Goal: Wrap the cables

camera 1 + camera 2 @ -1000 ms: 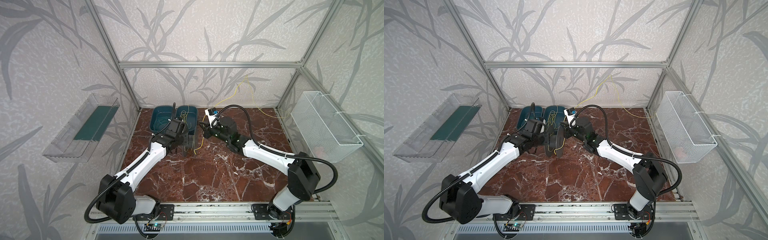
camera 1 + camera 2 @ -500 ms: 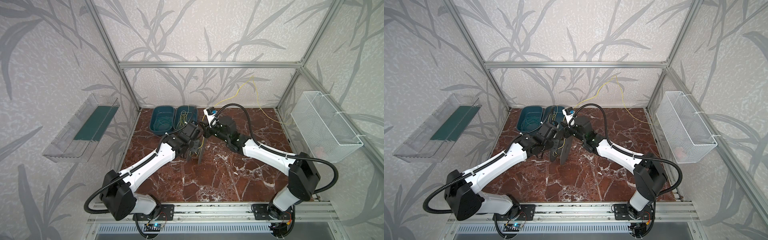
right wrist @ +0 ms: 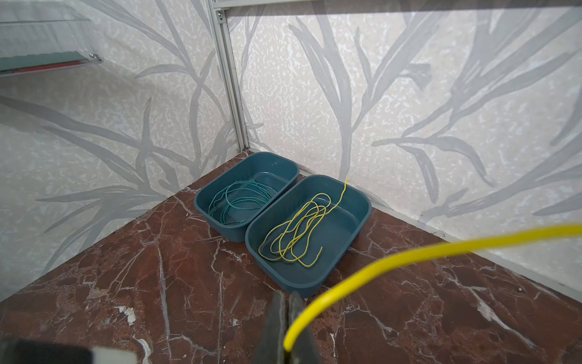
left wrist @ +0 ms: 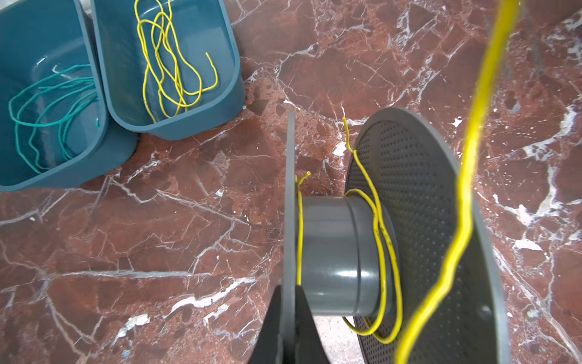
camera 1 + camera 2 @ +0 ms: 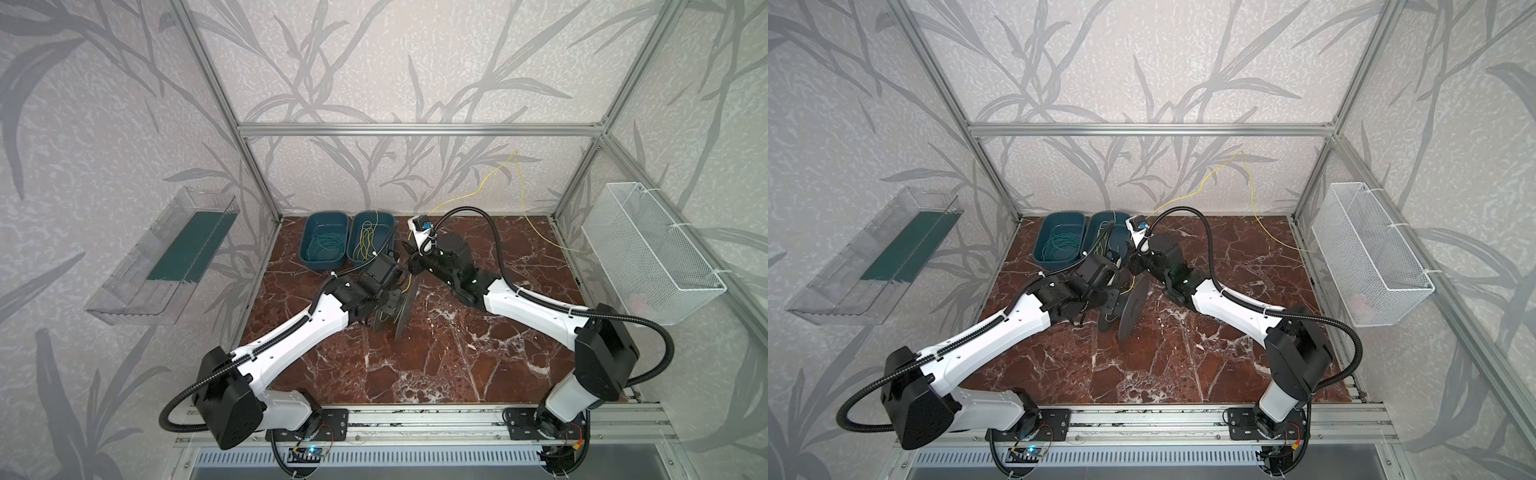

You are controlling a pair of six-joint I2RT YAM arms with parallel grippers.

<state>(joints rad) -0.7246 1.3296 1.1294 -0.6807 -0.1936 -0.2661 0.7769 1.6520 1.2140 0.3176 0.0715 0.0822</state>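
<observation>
A dark grey spool (image 5: 404,306) (image 5: 1133,308) stands on edge on the marble floor. My left gripper (image 4: 290,302) (image 5: 386,305) is shut on its thin flange (image 4: 290,189). A few turns of yellow cable (image 4: 382,252) lie round the hub (image 4: 330,252). My right gripper (image 3: 287,304) (image 5: 415,266), just behind the spool, is shut on the long yellow cable (image 3: 378,261) (image 5: 478,193), which rises up the back wall and trails right toward the basket. More yellow cables (image 3: 296,233) (image 4: 163,72) lie coiled in a teal bin (image 3: 252,234) (image 5: 356,255).
A second teal bin (image 5: 305,249) (image 3: 201,205), next to the first, holds thin teal-green wires (image 4: 47,107). A clear tray (image 5: 166,257) hangs on the left wall. A white wire basket (image 5: 648,253) hangs on the right wall. Aluminium frame posts stand at the corners.
My left arm has carried the spool away from the bins, rightward and toward the front, up beside the right gripper. The right gripper has hardly moved and keeps hold of the cable.
</observation>
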